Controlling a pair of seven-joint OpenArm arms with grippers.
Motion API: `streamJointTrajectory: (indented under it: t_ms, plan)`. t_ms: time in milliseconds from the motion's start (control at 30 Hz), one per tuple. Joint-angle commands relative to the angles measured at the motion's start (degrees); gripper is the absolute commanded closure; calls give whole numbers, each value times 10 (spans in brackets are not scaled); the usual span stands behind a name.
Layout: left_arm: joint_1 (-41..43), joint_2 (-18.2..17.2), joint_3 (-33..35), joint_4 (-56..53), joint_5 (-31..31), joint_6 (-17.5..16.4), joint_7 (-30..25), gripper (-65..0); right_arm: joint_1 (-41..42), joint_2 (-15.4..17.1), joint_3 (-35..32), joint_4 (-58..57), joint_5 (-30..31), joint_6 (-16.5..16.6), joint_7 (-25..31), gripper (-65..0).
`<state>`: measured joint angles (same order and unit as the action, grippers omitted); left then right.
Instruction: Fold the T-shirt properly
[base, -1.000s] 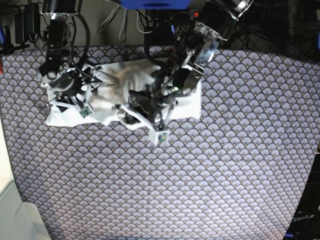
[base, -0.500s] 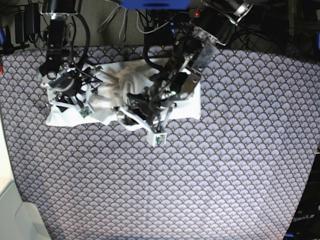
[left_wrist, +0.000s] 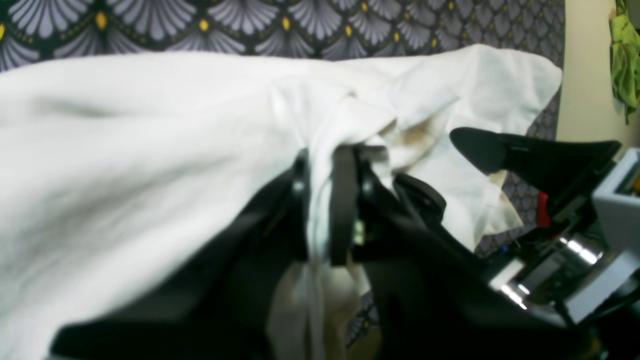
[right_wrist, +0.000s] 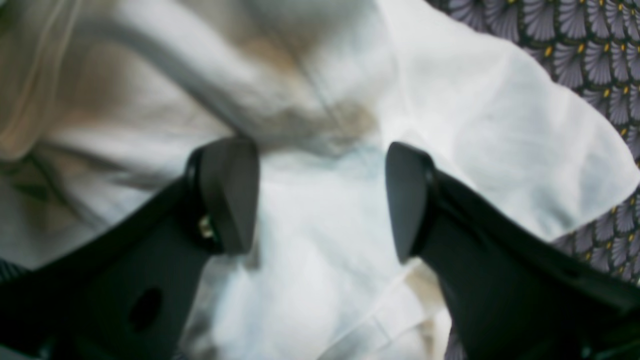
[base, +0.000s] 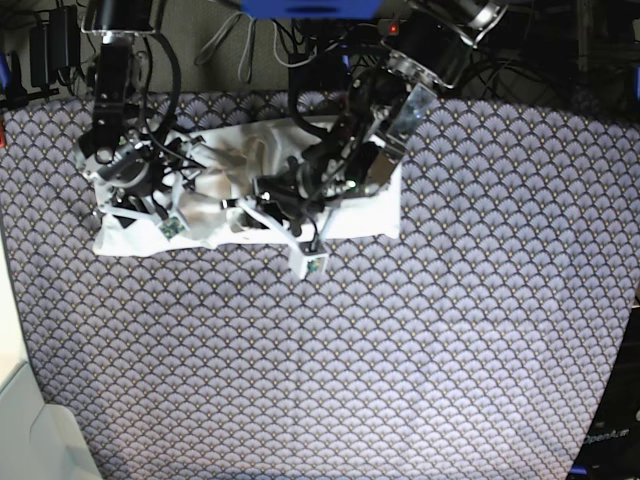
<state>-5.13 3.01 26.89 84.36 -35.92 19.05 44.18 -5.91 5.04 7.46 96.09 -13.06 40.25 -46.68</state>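
- Patterned counter (base: 400, 350): dark fan-scale print, bare over the whole near half and the right side. All activity sits along the far edge, left of centre.
- T-shirt (base: 370, 215): white, rumpled, lying as a wide band by the far edge, running from near the far-left corner toward the middle. Its right end lies flat; middle and left are bunched under the arms.
- Change over the last second: the gathered fold in the shirt's middle has been carried leftward and slightly farther back. The white flap that hung toward the near edge under the left arm is now drawn up, so the near hem reads straighter.
- Left gripper (left_wrist: 327, 200): closed tight on a pinched ridge of T-shirt, cloth draping off both sides of the jaws; in the overhead view it sits over the shirt's middle.
- Right gripper (right_wrist: 320, 195): jaws wide apart, holding nothing, hovering well above the cloth at the shirt's left end, near the far-left corner.
- Reading: spreading the bunched shirt out flat looks under way, not finished. Cloth is still lumpy; the open claw seems placed to pin or take an edge next.
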Motion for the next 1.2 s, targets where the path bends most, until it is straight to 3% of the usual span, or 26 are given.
streamJointTrajectory:
  t_ms: [0, 233, 467, 533, 600, 667, 767, 967, 1067, 1167]
  plan:
    - [-9, 7, 2, 10, -11, -8, 3, -36, 5, 1, 0, 4, -5, -2, 5, -414]
    - [-5, 6, 2, 57, -13, -10, 32, -404, 5, 3, 0, 4, -5, -2, 5, -414]
    - [-5, -16, -7, 176, -12, -8, 31, -426, 8, 3, 3, 4, -5, -2, 5, -414]
    - [-2, -22, -33, 181, -11, -5, 35, -423, 8, 3, 3, 8, -5, -2, 5, -414]
    - [22, -40, -58, 178, -11, -5, 32, -371, 8, 3, 3, 14, -5, -2, 5, -414]
    - [39, -58, -85, 176, -11, -5, 38, -249, 8, 3, 8, 25, -5, -2, 5, -414]
    - [75, -86, -118, 162, -11, -5, 38, -13, 8, 3, 20, 42, -5, -2, 5, -414]
    - [133, -146, -135, 165, -12, -5, 38, -2, 8, 4, 20, 50, -6, -2, -2, -417]
    - [139, -157, -135, 153, -11, -5, 38, -5, 2, 4, 21, 72, -6, -2, -10, -419]
    - [129, -158, -136, 111, -9, -5, 37, -5, 4, 4, 21, 105, -4, -2, -53, -419]
